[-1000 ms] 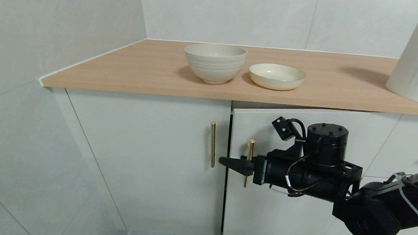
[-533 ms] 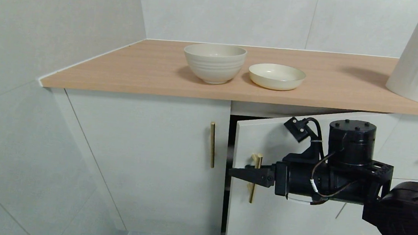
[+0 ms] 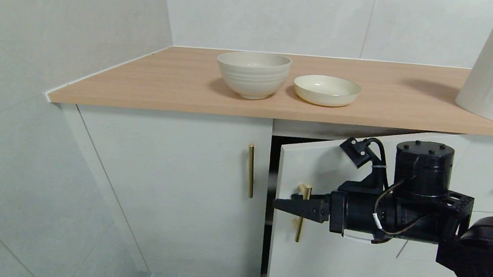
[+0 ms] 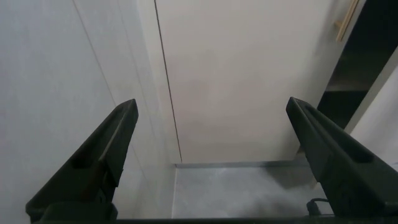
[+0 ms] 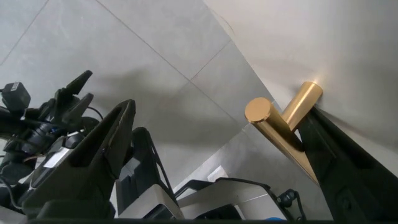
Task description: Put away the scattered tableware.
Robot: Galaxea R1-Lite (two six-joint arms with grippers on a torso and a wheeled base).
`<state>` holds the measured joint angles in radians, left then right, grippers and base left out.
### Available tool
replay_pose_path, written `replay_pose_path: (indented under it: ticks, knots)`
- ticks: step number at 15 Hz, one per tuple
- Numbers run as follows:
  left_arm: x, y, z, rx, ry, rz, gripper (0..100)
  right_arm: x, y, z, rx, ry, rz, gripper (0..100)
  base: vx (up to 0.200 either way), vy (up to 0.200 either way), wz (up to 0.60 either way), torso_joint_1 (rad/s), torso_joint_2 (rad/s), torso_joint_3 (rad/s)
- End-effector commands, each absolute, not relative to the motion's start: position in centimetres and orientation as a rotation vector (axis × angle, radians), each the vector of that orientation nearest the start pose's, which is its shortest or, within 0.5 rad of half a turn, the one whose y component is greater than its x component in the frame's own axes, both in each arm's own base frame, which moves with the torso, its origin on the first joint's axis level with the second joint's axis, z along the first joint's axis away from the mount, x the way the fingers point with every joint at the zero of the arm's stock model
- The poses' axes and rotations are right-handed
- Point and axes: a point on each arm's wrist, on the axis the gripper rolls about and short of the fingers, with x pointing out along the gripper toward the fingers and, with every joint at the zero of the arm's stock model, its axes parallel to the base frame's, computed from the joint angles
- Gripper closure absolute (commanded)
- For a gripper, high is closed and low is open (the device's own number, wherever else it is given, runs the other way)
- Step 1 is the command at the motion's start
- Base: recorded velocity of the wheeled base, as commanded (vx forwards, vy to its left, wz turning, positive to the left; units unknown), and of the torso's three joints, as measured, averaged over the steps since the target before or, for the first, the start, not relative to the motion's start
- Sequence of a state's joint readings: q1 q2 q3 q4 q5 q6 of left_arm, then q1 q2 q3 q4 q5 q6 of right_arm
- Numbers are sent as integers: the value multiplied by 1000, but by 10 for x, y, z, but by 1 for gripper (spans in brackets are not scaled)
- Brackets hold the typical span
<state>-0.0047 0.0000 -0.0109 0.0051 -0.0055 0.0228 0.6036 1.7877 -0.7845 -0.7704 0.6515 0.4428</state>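
In the head view my right tool is at the ajar door's handle. The bowl at its 11 o'clock and the plate at 1 o'clock sit on the desk, well apart from it.

In the left wrist view my left tool is released, facing the cabinet.

In the right wrist view the right tool's fingers are spread, with the handle between them, close against one.

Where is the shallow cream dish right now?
In the head view, the shallow dish sits on the wooden counter, just right of the deep bowl, above the ajar cabinet door.
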Motion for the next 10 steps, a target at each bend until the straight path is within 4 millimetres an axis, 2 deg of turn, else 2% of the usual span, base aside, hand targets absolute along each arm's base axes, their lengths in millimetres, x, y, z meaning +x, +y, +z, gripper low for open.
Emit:
replay_pose_path:
  ticks: [1, 3, 4, 5, 6, 7, 8, 10]
  knots:
    - [-32, -1, 108, 25, -79, -62, 0, 248, 189, 169, 387, 506, 1180, 0, 0, 0, 0, 0, 0, 0]
    - [-33, -4, 150, 26, -45, -207, 0, 244, 187, 172, 386, 502, 1203, 0, 0, 0, 0, 0, 0, 0]
    - [-22, -6, 170, 20, 9, -289, 0, 244, 188, 172, 386, 505, 1207, 0, 0, 0, 0, 0, 0, 0]
    - [-21, -6, 171, 19, 12, -293, 0, 244, 188, 172, 386, 503, 1208, 0, 0, 0, 0, 0, 0, 0]
    - [9, -9, 200, -4, 118, -430, 0, 243, 188, 172, 385, 505, 1210, 0, 0, 0, 0, 0, 0, 0]
    - [9, -9, 200, -4, 118, -430, 0, 243, 188, 172, 385, 505, 1210, 0, 0, 0, 0, 0, 0, 0]
    - [62, -13, 221, -48, 267, -572, 0, 243, 188, 171, 385, 509, 1209, 0, 0, 0, 0, 0, 0, 0]
    - [103, -23, 226, -58, 333, -647, 0, 242, 188, 170, 385, 512, 1210, 0, 0, 0, 0, 0, 0, 0]
